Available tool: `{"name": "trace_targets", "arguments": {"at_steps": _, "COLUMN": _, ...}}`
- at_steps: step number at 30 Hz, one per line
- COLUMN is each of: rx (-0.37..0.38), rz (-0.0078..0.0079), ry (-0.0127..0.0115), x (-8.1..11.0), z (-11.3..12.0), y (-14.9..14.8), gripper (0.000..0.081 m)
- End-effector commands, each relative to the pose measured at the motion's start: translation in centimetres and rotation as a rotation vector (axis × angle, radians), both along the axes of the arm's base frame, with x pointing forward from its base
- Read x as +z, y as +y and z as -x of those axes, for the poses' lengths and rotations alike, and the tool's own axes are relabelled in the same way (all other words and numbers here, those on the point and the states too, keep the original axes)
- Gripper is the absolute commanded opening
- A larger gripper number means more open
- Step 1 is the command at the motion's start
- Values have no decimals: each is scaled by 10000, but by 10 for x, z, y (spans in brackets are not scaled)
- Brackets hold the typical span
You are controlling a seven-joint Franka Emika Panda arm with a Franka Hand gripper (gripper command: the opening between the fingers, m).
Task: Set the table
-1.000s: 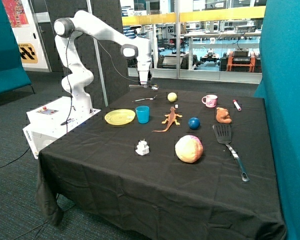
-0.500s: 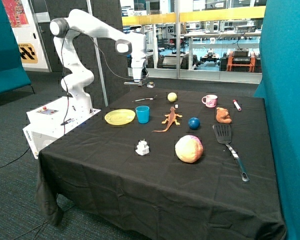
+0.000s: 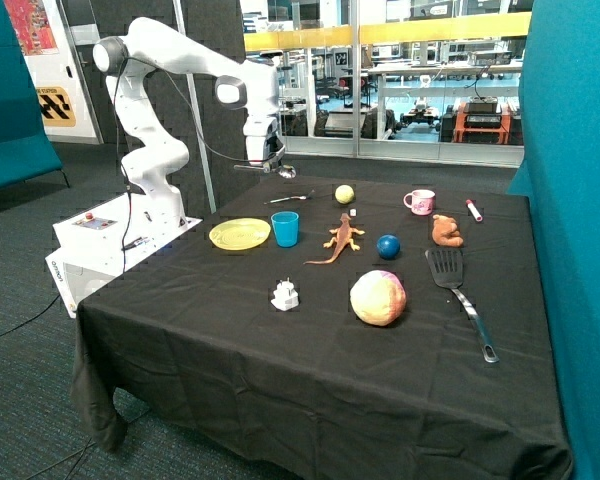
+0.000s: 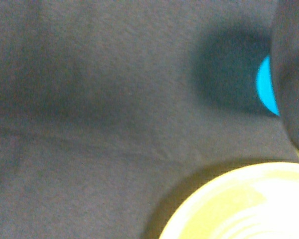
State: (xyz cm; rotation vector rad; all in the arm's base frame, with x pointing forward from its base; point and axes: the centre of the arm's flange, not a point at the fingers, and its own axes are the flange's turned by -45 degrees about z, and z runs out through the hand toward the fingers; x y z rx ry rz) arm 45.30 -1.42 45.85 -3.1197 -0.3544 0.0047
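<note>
– Across the black tabletop [image 3: 230, 330], what matters for setting a place?

– Start big. The white arm [image 3: 180, 55] reaches over the far corner, nearest its own base. Below and in front of it lies the yellow plate [image 3: 239, 234], flat on the cloth, with the blue cup [image 3: 285, 228] just beside it on the side toward the toy lizard [image 3: 342, 237]. Those two look like a place half laid.

– And the claw [image 3: 264, 162]?

– It hangs in the air above the cloth behind the plate, clamped on a silver spoon [image 3: 280, 171] that lies roughly level across its tips. The wrist view looks down at the plate's rim and a sliver of the cup, so it is nearly over the setting.

– So the step in hand is laying the spoon down?

– That's my reading. To do it well I'd keep the spoon level while travelling, so it doesn't swing in the grip, and aim for bare cloth just beside the plate, on the side away from the cup, which is open.

– Anything to watch?

– Come down low before letting go; a spoon dropped from height may bounce onto the plate. Keep the handle clear of the rim, too. Another small utensil [image 3: 288, 198] lies on the cloth behind the cup, likely a later pick; I can't tell what kind it is.
</note>
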Motion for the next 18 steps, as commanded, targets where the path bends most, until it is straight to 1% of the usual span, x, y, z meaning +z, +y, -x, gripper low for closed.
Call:
{"name": "trace_targets", "arguments": {"at_steps": 1, "rx": -606, "rz": 15, "ry": -32, "x": 4, "z": 11, "y": -41, "gripper": 0}}
{"name": "trace_targets", "arguments": {"at_steps": 3, "rx": -602, "rz": 15, "ry": -32, "x": 4, "z": 13, "y": -48, "gripper": 0}}
{"name": "trace_targets", "arguments": {"at_steps": 6, "rx": -875, "rz": 16, "ry": -31, "x": 3, "z": 16, "y": -60, "gripper": 0}}
{"name": "trace_targets", "arguments": {"at_steps": 11, "rx": -1079, "rz": 16, "ry": -31, "x": 1, "z": 23, "y": -77, "gripper": 0}}
{"name": "trace_targets", "arguments": {"at_steps": 18, "rx": -1153, "rz": 16, "ry": -31, "x": -6, "z": 33, "y": -94, "gripper": 0}}
